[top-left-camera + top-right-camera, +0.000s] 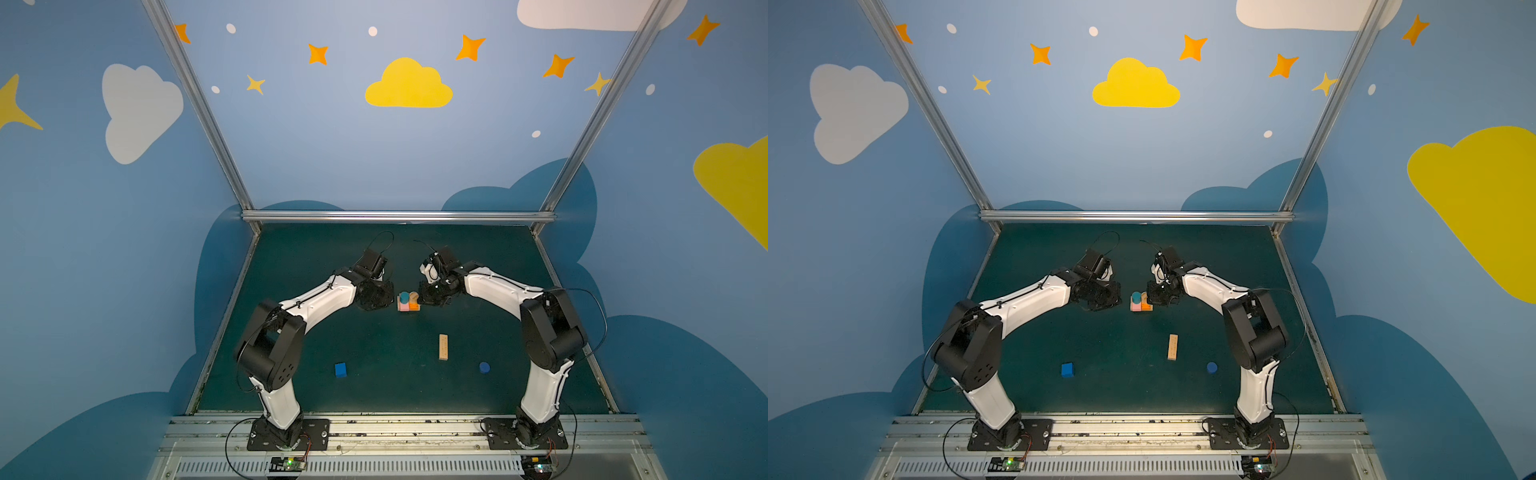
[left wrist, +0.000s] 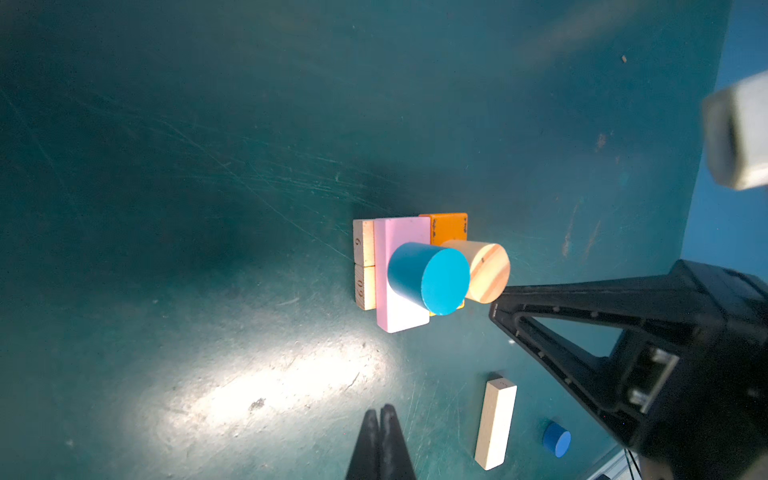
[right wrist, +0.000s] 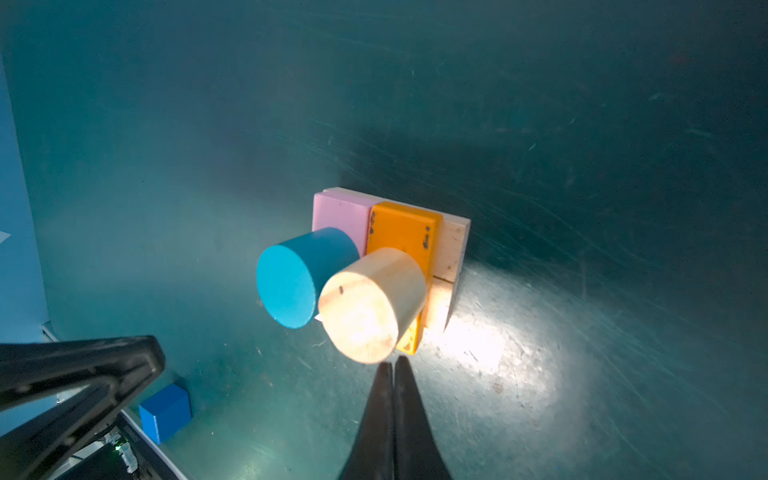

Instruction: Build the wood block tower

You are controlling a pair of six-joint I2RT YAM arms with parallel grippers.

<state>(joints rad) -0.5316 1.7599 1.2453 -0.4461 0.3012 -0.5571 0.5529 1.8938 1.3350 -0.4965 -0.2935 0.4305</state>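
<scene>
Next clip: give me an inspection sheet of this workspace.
Surface: green mat, scratched.
Job's things: tower has two tan bars, pink bar and orange bar across them, teal cylinder and tan cylinder on top; loose tan bar, blue cube, dark-blue cylinder lie apart.
Clutter: nothing seen.
Hands: left hand and right hand shut, empty, flanking the tower.
Cables: black wrist loops, clear of blocks.
Surroundings: blue walls with clouds, stars; metal frame.

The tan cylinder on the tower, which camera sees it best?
The right wrist view: the tan cylinder is close and big, with its round top and side clear. In the left wrist view the teal cylinder hides part of it. In both top views it is tiny.
</scene>
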